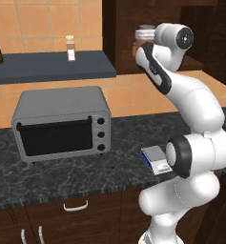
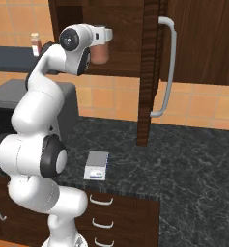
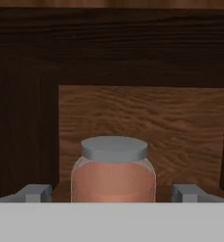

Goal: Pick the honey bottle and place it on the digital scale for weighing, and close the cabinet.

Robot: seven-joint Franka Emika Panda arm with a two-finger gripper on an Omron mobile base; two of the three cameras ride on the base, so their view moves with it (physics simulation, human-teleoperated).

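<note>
Our two fingertips (image 3: 35, 193) are spread wide, one either side of the honey bottle (image 3: 113, 175), not touching it yet. Just one fat reddish jar with a grey lid, sitting inside the open cabinet (image 2: 154, 67). One digital scale (image 2: 96, 165) sits down on the counter (image 2: 193, 154), one toaster oven (image 1: 62, 124) beside it, two small jars on the shelf (image 1: 52, 66).
</note>
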